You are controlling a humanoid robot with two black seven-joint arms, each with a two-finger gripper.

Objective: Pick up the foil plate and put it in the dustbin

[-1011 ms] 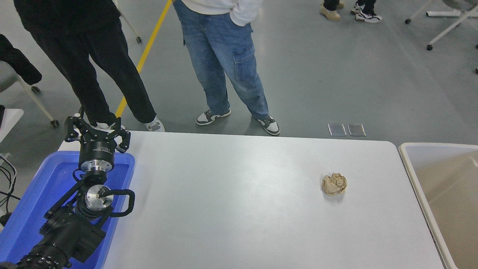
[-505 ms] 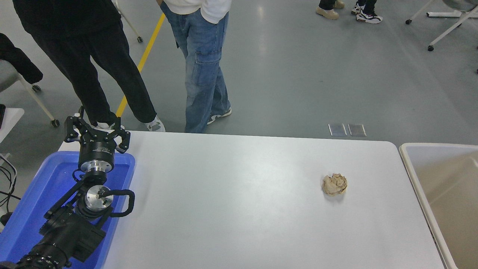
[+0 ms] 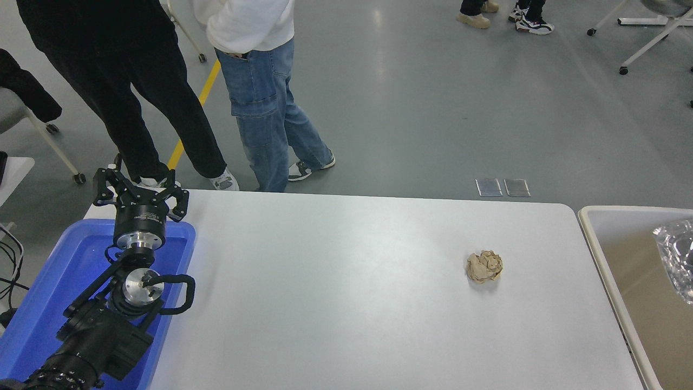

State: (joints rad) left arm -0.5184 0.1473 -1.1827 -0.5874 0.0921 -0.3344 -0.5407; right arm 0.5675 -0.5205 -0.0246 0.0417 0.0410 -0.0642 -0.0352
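while left pincer [image 3: 139, 190] hangs released over blue tray [image 3: 48, 292], foil plate [image 3: 677, 259] is over dustbin [image 3: 601, 254].

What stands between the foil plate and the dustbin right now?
Nothing visible. The foil plate shows at the picture's right edge, already over the dustbin's opening; whether it rests inside cannot be told. The paper ball sits on the table, clear of it. The left gripper is parked over the blue tray.

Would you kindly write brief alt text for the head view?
A foil plate shows at the right edge, over the beige dustbin. A crumpled paper ball lies on the white table; the left hand is open above a blue tray.
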